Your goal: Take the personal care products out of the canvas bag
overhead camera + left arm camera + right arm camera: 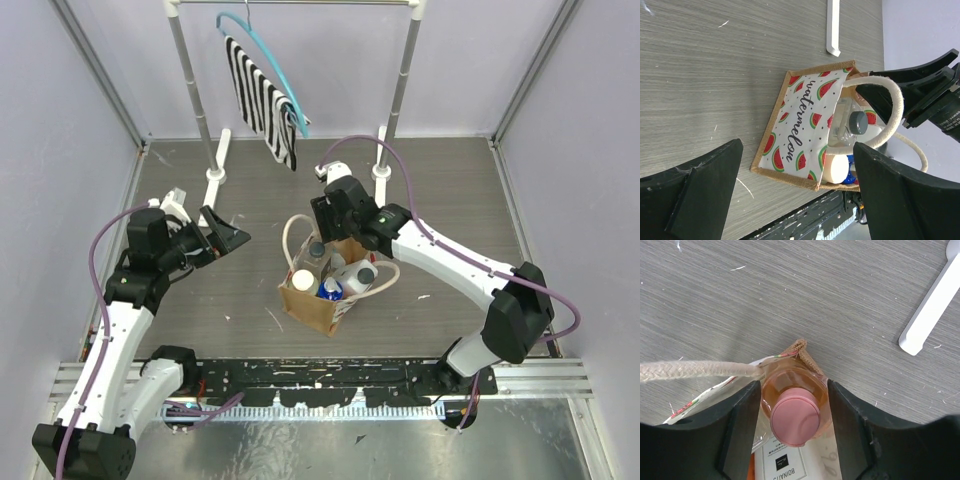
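The canvas bag [312, 305] stands mid-table with a watermelon-print outer side and cream rope handles [690, 370]. Inside I see a cream cap [302, 281], a blue cap [331, 291], a dark cap [316, 248] and the white squarish bottle [362, 276]. My right gripper [335, 225] is over the bag's far corner. Its fingers [742, 425] press both sides of the peach bottle with the pink cap [795, 417], which sits in the bag corner [802, 352]. My left gripper [230, 238] is open and empty, left of the bag, facing it [797, 150].
A clothes rack stands at the back with a striped cloth on a blue hanger [262, 100]. Its white feet [215, 165] [382, 175] rest on the table behind the bag; one shows in the right wrist view [930, 310]. A metal rail [320, 372] runs along the near edge.
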Available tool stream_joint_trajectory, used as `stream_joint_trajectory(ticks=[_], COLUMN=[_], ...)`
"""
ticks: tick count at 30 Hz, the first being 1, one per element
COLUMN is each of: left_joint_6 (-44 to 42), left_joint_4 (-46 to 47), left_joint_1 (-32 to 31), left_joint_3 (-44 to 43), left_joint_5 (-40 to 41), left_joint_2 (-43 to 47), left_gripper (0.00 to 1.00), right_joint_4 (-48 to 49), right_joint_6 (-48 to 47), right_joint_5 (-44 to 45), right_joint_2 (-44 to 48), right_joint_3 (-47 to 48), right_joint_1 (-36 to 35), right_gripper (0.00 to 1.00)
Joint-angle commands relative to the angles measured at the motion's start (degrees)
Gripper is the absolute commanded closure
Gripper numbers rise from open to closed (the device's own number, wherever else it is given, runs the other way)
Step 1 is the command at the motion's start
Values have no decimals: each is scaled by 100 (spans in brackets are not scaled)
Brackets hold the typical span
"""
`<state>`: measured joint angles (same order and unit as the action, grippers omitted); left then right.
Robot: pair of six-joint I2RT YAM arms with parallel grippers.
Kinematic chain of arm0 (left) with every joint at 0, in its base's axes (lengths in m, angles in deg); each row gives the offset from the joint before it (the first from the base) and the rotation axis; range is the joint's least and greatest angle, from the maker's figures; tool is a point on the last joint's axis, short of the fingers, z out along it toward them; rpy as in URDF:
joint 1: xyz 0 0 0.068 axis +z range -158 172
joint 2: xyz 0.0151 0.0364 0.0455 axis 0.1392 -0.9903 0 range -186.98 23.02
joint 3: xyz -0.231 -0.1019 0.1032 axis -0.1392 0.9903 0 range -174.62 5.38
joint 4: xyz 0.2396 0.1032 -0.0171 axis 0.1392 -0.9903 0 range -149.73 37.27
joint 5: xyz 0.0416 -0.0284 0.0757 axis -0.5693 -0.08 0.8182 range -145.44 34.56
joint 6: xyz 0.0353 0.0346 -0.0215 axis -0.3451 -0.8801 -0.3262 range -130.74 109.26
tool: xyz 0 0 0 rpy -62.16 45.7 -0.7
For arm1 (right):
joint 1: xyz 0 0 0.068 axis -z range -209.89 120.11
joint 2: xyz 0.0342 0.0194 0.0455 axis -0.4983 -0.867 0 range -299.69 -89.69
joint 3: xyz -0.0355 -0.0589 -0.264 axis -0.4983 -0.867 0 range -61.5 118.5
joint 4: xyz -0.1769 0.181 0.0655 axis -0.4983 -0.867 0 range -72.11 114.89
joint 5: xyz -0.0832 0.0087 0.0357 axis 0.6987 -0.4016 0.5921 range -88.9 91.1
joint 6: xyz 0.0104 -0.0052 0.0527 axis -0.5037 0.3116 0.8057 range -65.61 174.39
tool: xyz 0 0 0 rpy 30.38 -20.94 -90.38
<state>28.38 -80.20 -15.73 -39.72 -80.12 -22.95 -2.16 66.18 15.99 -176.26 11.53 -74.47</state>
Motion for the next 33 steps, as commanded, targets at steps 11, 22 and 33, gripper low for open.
stream_joint_trajectory(ticks=[11,22,33], left_joint_6=[-184,-341,-624], left_joint_4=[-459,-817,-1614], left_joint_1=[-8,-10,-9], left_joint_3=[-150,-330,-759], left_joint_5=[203,290,449], left_joint_2=[56,6,-278], left_gripper=[1,1,11], right_joint_4=[-508,-1087,-781], right_joint_6=[-10,-352,-543], right_joint_5=[993,2094,2792], right_joint_2=[373,544,922], right_joint_3=[967,2621,2847], right_joint_1=[-113,-104,277], right_gripper=[78,80,78])
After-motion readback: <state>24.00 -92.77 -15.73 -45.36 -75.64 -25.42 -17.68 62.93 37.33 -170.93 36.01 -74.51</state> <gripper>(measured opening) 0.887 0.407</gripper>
